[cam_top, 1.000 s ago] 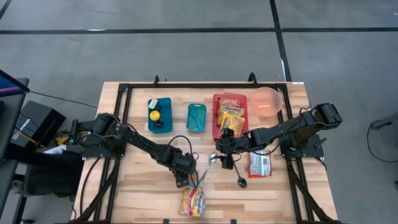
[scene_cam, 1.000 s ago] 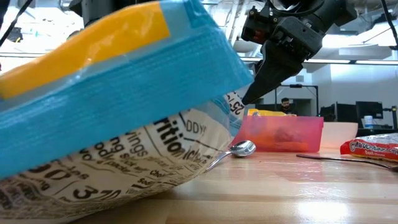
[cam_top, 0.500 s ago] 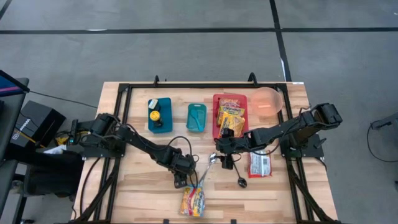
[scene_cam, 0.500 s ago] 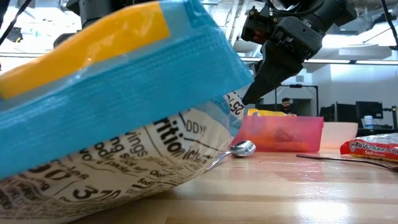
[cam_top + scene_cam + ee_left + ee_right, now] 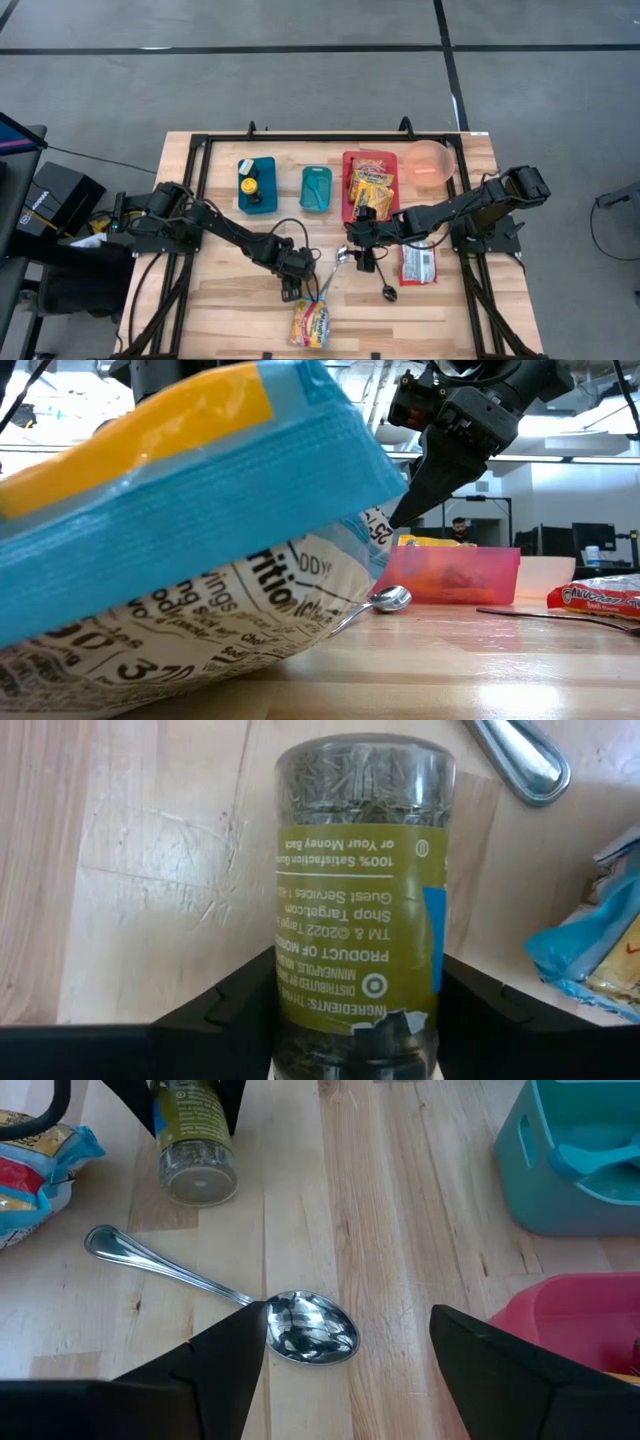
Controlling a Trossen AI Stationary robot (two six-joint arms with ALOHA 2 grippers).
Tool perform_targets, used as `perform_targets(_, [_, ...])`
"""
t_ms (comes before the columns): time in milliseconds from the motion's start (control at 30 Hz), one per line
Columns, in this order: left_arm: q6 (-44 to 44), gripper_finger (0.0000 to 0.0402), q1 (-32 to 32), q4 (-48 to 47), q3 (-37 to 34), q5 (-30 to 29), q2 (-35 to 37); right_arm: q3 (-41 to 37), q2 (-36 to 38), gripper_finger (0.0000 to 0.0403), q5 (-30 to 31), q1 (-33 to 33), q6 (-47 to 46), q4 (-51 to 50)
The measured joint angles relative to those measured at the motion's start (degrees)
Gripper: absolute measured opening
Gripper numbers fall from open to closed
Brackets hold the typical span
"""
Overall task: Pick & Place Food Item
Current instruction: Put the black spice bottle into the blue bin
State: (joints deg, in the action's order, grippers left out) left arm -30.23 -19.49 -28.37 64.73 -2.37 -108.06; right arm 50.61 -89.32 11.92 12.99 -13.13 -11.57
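A clear spice jar (image 5: 358, 890) of green herbs with an olive label lies on the wooden table, its clear base (image 5: 200, 1180) pointing toward the right arm. My left gripper (image 5: 297, 290) is over it, near the table's front, shut on the jar. A blue and yellow snack bag (image 5: 310, 323) lies just in front of it and fills the low view (image 5: 180, 530). My right gripper (image 5: 345, 1340) hangs open above the bowl of a silver spoon (image 5: 308, 1328) at mid-table, touching nothing. My left gripper pinches the spice jar between its two fingers (image 5: 240, 1000), on the labelled side wall (image 5: 300, 990) at the end nearest the wrist. The fingers come steeply from above and lie across the jar. The jar reaches away from the fingers along the table; whether it still rests there I cannot tell.
A red bin (image 5: 348, 190) of snack packs, a small teal container (image 5: 316, 187) and a teal bin (image 5: 257, 183) with a bottle line the far side beside a pink bowl (image 5: 432, 163). A red candy pack (image 5: 418, 262) and a dark spoon (image 5: 386, 291) lie at right.
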Motion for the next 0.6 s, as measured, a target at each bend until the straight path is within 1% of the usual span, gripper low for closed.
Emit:
perform_targets(133, [0.0, 0.0219, 0.0, 0.1, 0.0, 0.0, 0.0, 0.0, 0.0, 0.0276, 0.0, 0.0, 0.0, 0.0])
perform_targets(200, [0.0, 0.0216, 0.0, 0.1, 0.0, -0.2, 0.0, 0.0, 0.0, 0.0276, 0.0, 0.0, 0.0, 0.0])
perform_targets(400, [0.0, 0.0185, 0.0, 0.0, 0.0, -0.2, 0.0, 0.0, 0.0, 0.0276, 0.0, 0.0, 0.0, 0.0])
perform_targets(467, [0.0, 0.0185, 0.0, 0.0, 0.0, -0.2, 0.0, 0.0, 0.0, 0.0276, 0.0, 0.0, 0.0, 0.0])
perform_targets(600, [-0.2, 0.0198, 0.0, 0.1, 0.0, -0.2, 0.0, 0.0, 0.0, 0.0276, 0.0, 0.0, 0.0, 0.0])
